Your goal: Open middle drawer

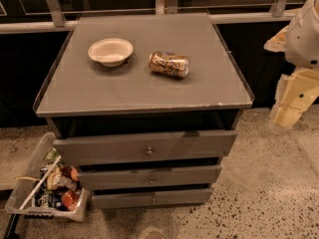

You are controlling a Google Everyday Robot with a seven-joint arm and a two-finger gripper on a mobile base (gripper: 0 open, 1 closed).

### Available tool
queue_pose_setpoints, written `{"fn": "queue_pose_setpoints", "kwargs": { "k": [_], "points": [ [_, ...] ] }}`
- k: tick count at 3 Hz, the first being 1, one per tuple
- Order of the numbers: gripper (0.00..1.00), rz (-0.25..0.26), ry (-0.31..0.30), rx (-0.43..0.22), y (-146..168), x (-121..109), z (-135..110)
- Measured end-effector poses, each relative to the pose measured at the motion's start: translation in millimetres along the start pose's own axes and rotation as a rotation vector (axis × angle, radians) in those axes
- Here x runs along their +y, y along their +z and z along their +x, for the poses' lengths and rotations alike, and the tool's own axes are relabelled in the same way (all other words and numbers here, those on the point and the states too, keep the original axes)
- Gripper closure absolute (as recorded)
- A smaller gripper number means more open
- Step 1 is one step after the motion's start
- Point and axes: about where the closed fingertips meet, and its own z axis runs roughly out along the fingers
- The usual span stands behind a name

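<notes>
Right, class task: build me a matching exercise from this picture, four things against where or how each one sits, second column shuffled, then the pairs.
1. white bowl
2. can
3. middle drawer
4. pincer

a. right of the cabinet, away from its drawers
b. lying on its side on the cabinet top
c. second panel down in the cabinet's front
d. upright on the cabinet top, left of centre

Pairs: 1-d, 2-b, 3-c, 4-a
</notes>
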Motion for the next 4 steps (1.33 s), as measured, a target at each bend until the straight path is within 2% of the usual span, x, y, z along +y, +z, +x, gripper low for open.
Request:
{"fn": "queue_pose_setpoints", "kwargs": {
  "k": [1,2,3,4],
  "points": [
    [0.0,0.019,0.004,-0.007,-5,4,2],
    [0.0,0.042,0.002,-0.061,-2,18,10],
    [0.0,0.058,-0.011,-0.158,18,36,21],
    [0.0,0.055,-0.06,-0.265,52,53,19]
  ]
}}
